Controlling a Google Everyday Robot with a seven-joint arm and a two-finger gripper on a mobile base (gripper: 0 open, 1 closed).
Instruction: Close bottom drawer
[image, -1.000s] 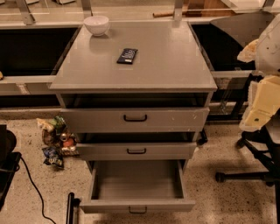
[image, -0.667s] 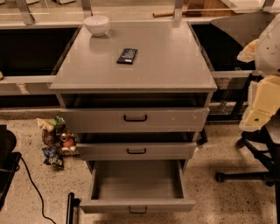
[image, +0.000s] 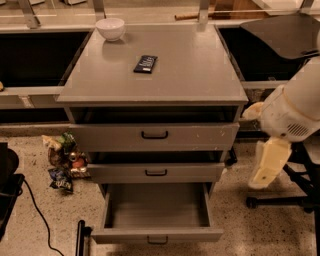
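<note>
Looks like an office or lab: grey cabinet (image: 155, 80) left of the gripper (image: 267, 165), chair base (image: 280, 201) right below it, speckled floor (image: 280, 235).

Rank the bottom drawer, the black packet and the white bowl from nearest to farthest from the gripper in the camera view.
The gripper hangs right of the cabinet.
1. bottom drawer: pulled out, low and to the gripper's left.
2. black packet: middle of the cabinet top.
3. white bowl: back left corner of the top.
</note>
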